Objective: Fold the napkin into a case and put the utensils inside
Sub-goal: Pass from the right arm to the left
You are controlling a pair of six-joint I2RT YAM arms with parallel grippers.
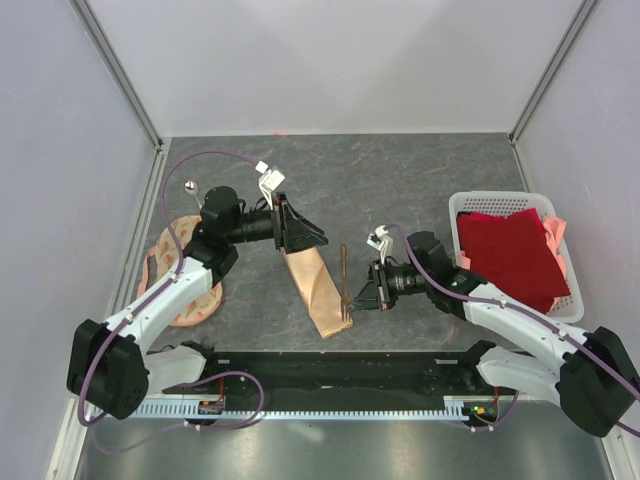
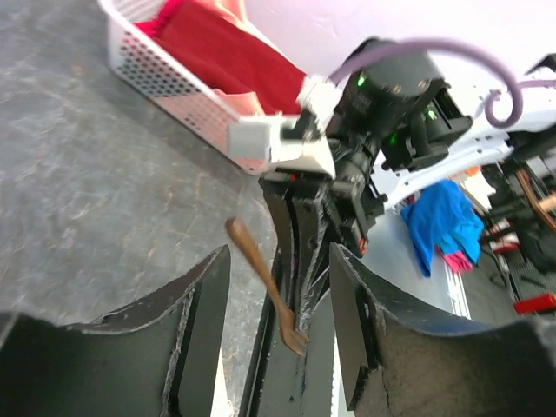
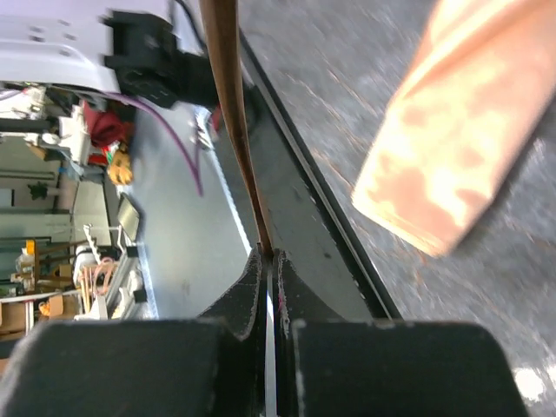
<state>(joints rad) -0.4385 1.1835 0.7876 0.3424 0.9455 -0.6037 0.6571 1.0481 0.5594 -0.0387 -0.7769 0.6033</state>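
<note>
Right pincer (image 3: 268, 261) of mine is clamped tight near one end of the thin brown stick (image 3: 228, 104), which runs along the right edge of the peach case (image 1: 315, 290). My left pincer (image 2: 278, 256) hangs half open at the case's far end.

Bright, even overhead light casts soft shadows; the wrist views blur, the case (image 3: 452, 148) smeared and unfocused.

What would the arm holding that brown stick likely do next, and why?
Probably the right gripper turns the brown stick toward the far end of the peach case, where the open left gripper sits. The stick is pinched shut in the jaws and lies alongside the case, not inside it yet.
</note>
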